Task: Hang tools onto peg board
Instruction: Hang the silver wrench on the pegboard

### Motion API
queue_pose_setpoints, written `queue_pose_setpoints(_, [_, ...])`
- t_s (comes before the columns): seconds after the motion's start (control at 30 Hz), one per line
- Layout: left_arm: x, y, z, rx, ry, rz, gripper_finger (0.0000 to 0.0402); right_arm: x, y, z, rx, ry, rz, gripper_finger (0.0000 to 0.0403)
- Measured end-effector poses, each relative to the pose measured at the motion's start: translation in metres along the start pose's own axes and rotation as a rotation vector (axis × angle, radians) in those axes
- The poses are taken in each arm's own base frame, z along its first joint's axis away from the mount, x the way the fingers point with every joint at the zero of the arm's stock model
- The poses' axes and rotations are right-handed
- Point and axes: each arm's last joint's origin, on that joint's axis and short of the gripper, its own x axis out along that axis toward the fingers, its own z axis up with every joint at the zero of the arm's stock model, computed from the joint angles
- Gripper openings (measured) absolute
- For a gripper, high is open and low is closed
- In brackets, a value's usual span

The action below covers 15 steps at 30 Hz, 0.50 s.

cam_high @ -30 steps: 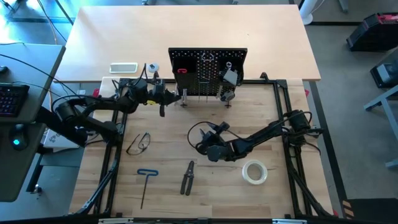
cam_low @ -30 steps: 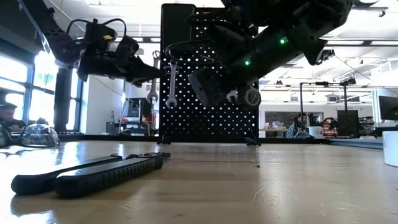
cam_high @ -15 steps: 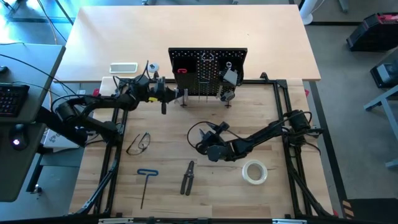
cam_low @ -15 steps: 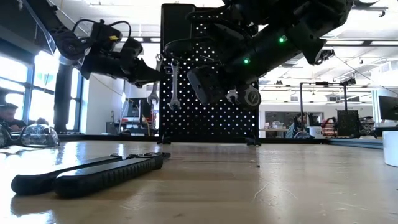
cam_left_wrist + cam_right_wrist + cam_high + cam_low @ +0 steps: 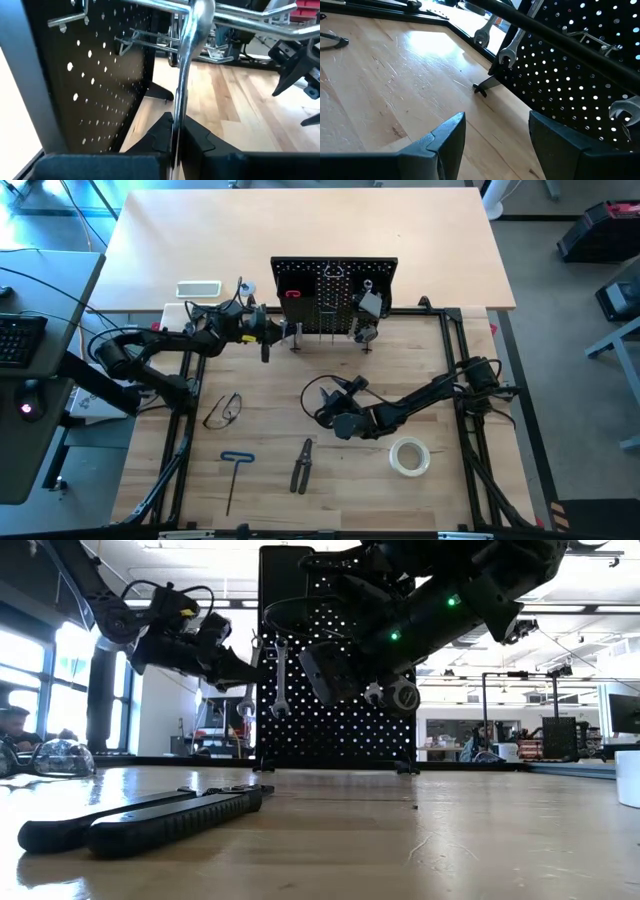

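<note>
Nearest on the wooden table (image 5: 300, 510) lie three loose tools: a blue T-handle hex key (image 5: 234, 476) at the near left, its shaft running near to far with the blue crossbar at the far end; dark-handled pliers (image 5: 301, 465) just right of it, long axis also near to far with a slight tilt, the jaws pointing to the far side; and a white tape roll (image 5: 409, 456) lying flat at the near right. A little farther, on the left, safety glasses (image 5: 223, 410) rest on the wood. At the same depth, mid-table, the right gripper (image 5: 324, 406) hangs above the surface with its fingers spread and nothing between them, its arm reaching in from the right. Farther still, the left gripper (image 5: 282, 332) is at the left edge of the peg board (image 5: 335, 295), its fingers pressed together on the shank of a silver wrench (image 5: 278, 678), which hangs upright, long axis vertical, with its upper end up at a hook (image 5: 150, 35) on the board's front face; a second wrench (image 5: 247, 683) hangs beside it to the right. The black perforated board stands upright at the far edge of the wood, and further items hang on its right part, too small to name. Behind the board's left, on the pale far table, lies a white rectangular slab (image 5: 198, 288).
</note>
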Motion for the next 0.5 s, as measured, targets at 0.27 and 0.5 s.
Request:
queue_pose_setpoints(0.27, [0.0002, 0.0005, 0.0050, 0.031, -0.043, 0.023, 0.0061, -0.0001, 0.0001, 0.0000, 0.003, 0.000, 0.002, 0.0211])
queue_pose_setpoints(0.5, [0.0002, 0.0008, 0.0019, 0.011, -0.013, 0.040, 0.0151, -0.0003, 0.0005, -0.0001, 0.026, 0.001, 0.012, 0.0211])
